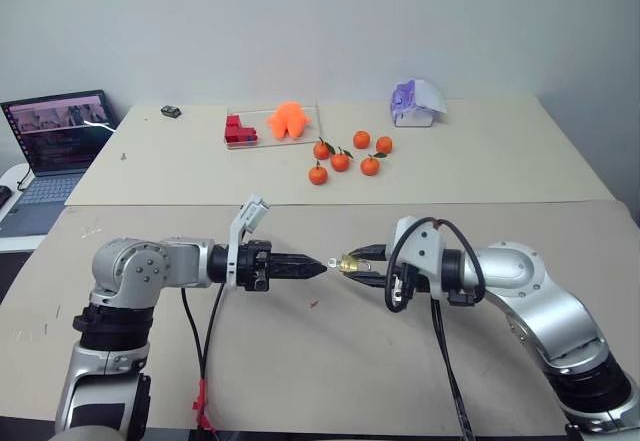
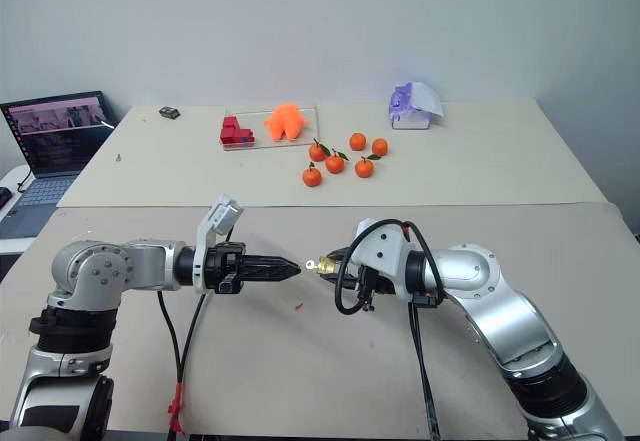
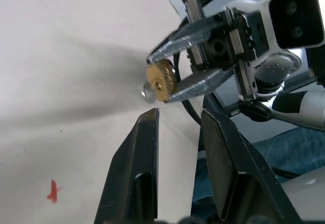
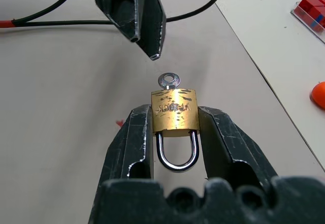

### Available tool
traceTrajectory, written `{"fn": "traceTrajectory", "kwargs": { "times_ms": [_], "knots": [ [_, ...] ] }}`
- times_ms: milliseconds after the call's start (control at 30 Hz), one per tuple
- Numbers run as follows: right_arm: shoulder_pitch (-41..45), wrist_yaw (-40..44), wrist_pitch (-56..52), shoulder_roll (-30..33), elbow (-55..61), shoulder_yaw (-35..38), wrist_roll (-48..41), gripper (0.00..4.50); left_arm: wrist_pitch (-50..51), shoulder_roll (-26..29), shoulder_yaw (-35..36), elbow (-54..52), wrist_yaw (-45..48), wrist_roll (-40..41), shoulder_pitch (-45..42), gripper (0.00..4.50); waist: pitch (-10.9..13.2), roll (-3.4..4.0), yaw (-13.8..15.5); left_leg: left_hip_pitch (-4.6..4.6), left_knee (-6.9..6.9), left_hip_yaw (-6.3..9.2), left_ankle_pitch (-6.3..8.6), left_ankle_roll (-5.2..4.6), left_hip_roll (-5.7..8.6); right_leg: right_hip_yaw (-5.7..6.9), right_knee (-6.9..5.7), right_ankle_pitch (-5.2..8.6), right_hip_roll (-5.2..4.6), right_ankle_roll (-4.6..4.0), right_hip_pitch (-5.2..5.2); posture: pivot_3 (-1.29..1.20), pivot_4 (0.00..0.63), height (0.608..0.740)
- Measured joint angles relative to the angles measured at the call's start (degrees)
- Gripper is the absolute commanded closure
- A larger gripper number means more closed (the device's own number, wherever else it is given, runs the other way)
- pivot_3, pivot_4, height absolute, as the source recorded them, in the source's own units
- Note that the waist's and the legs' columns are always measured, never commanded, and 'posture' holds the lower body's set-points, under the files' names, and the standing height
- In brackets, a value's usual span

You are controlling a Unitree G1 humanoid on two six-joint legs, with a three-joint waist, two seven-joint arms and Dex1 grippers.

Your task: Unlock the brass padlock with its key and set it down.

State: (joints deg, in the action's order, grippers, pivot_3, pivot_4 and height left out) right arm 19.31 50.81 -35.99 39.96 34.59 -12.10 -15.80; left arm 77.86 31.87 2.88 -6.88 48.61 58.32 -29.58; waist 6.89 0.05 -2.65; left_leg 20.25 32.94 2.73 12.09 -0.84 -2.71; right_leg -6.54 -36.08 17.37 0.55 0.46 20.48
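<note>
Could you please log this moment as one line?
right tool grips brass padlock | key inserted | left tool open, near key

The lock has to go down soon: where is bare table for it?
The near tan tabletop below both hands is bare except a small red mark. The far table is crowded around the orange tangerines and clear tray; its right end is free.

Looked like robotics lab: bare white wall (image 1: pixel 330 21), paper-covered tables (image 1: pixel 480 161), open laptop (image 1: pixel 58 141), scattered test props, tangerines (image 1: pixel 345 156).
</note>
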Motion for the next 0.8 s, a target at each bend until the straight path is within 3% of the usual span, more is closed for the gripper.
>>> {"fn": "traceTrajectory", "kwargs": {
  "times_ms": [800],
  "knots": [
    [-0.59,-3.65,-5.68,1.63,4.86,1.94,-4.89,3.58,-2.52,-1.25,-1.67,3.22,0.42,-1.97,-2.33,3.15,0.09,-0.13,0.01,0.01,-0.02,0.05,0.0,0.01,0.01,0.05,0.01,0.01,-0.01,-0.02,0.04,0.0,0.15,0.735]
  ]
}}
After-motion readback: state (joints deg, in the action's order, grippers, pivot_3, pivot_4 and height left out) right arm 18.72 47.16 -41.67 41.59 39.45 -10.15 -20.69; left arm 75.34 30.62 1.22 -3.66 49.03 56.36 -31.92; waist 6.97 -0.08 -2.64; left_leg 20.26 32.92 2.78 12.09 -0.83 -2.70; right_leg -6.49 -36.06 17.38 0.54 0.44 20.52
